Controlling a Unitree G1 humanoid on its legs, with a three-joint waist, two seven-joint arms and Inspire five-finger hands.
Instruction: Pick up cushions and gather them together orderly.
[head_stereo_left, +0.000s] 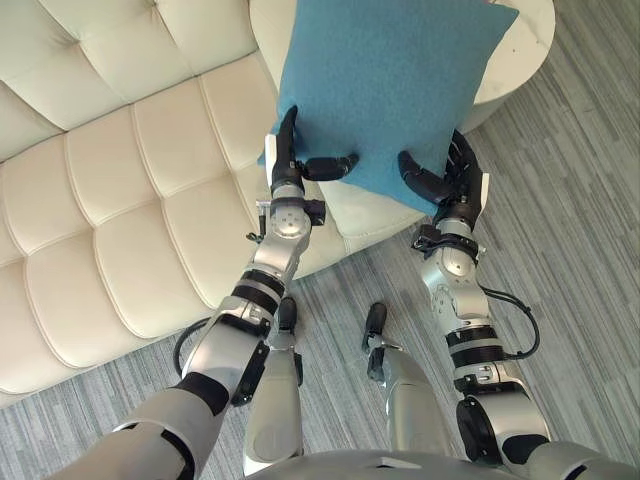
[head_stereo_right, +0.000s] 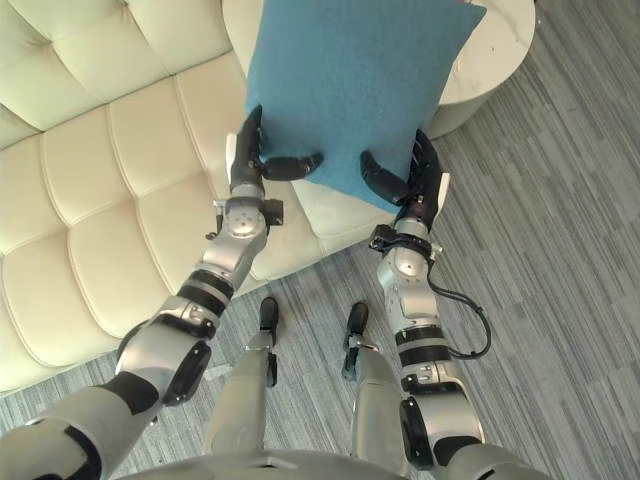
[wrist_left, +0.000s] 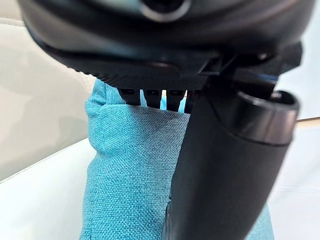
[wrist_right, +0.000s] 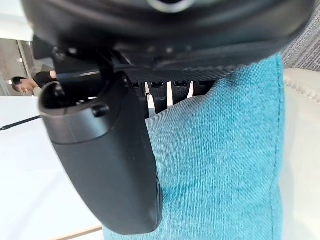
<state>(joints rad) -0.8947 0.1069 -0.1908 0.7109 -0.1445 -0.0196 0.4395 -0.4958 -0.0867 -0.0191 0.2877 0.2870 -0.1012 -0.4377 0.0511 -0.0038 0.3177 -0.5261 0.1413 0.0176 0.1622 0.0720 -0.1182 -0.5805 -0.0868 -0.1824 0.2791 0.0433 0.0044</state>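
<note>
From where I stand, the robot has a teal cushion (head_stereo_left: 390, 90) in front of it and both hands open around it, one at each of the cushion's near corners. The left hand (head_stereo_left: 288, 158) is open around the left corner. Its thumb lies across the cushion's face and its fingers are tucked behind the fabric, but the cloth is not yet pinched between them. The right hand (head_stereo_left: 458, 182) is placed the same way on the other side, with the thumb curled onto the front face and the fingers behind the edge. Both wrist views show this up close, with a dark thumb over the woven teal cloth and the row of fingers on the far side of it.

The cushion hangs over the front edge of a cream tufted sofa (head_stereo_left: 120, 200), where the seat runs into a rounded cream end section (head_stereo_left: 522, 45). I cannot tell whether its far edge rests on the upholstery or is clear of it. Its face is smooth and its corners look square.

A grey striped carpet (head_stereo_left: 570, 250) lies to the robot's right of the sofa and beneath its arms. In the right wrist view, a person (wrist_right: 22, 84) is far off in the background.
</note>
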